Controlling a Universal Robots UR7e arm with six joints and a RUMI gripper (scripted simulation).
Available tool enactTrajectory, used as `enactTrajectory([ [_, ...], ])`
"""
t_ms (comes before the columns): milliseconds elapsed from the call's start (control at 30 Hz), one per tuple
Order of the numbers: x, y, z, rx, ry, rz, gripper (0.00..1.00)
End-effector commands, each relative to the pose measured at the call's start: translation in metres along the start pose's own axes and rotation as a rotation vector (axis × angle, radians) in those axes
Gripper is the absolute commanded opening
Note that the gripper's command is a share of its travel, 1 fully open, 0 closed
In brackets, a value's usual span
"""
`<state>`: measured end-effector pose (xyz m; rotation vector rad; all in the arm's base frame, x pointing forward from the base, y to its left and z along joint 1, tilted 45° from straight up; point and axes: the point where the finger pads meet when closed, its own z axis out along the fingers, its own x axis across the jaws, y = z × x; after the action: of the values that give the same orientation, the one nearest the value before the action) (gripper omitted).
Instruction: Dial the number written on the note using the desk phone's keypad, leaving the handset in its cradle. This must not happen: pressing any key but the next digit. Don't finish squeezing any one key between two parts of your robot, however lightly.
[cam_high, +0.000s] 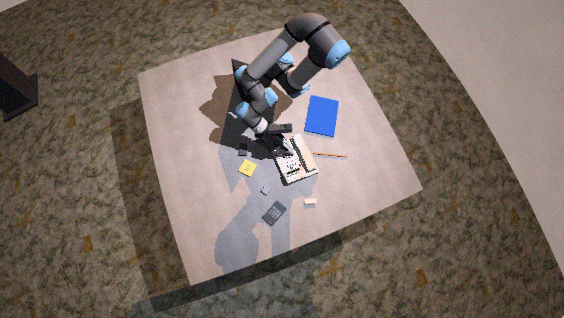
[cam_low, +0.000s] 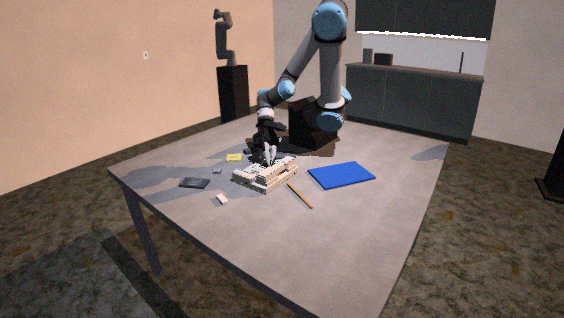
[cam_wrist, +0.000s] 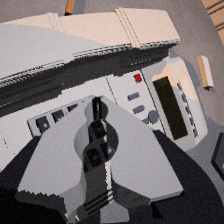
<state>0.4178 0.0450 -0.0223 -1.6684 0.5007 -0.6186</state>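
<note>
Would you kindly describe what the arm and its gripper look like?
The arm is built of grey tubular links with light-blue caps at the joints and a pale band at the wrist. The gripper has a dark body and two broad, pale-grey wedge-shaped fingers tapering to a point. No cables or markings are visible.

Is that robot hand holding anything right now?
No. The hand is shut with nothing between its fingers, poised over the desk phone keypad.

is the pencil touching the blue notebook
Apart. The top view shows bare table between the pencil and the blue notebook; the exterior view shows the same gap.
</note>
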Motion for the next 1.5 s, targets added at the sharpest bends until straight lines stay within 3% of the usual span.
enactTrajectory([
  [0,-0.0001,0.0008,0.0006,0.000,0.001,-0.001,0.00],
  [1467,-0.0006,0.0014,0.0013,0.000,0.001,-0.001,0.00],
])
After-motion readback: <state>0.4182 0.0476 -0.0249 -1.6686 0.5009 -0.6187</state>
